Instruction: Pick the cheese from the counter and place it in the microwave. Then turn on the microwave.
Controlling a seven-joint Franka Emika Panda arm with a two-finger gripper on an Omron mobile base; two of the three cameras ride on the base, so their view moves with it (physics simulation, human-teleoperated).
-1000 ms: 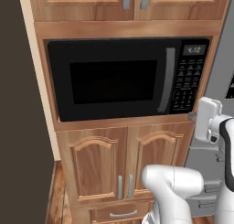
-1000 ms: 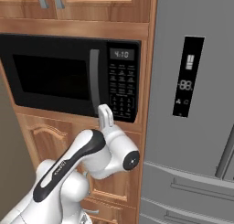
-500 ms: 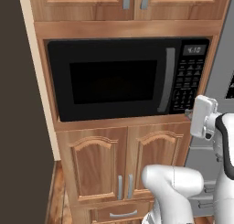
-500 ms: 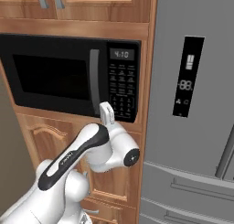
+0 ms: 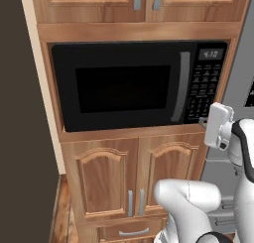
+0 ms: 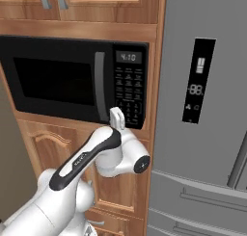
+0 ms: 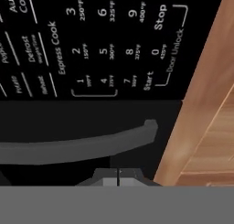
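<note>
Microwave (image 5: 129, 86) door closed, keypad (image 7: 105, 49) reading "Start", "Stop", "Express Cook", end effector (image 7: 118, 176) pinched closed at keypad

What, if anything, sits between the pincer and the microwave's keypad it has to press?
Nothing visible does. The pincer is shut and faces the microwave front directly, close to the lower end of the keypad, where the Start label reads. The grey door handle lies just beside its line, not across it.

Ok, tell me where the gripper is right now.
The gripper is shut and raised in front of the microwave, at the bottom of its keypad beside the lower end of the grey handle, left of the fridge.
</note>
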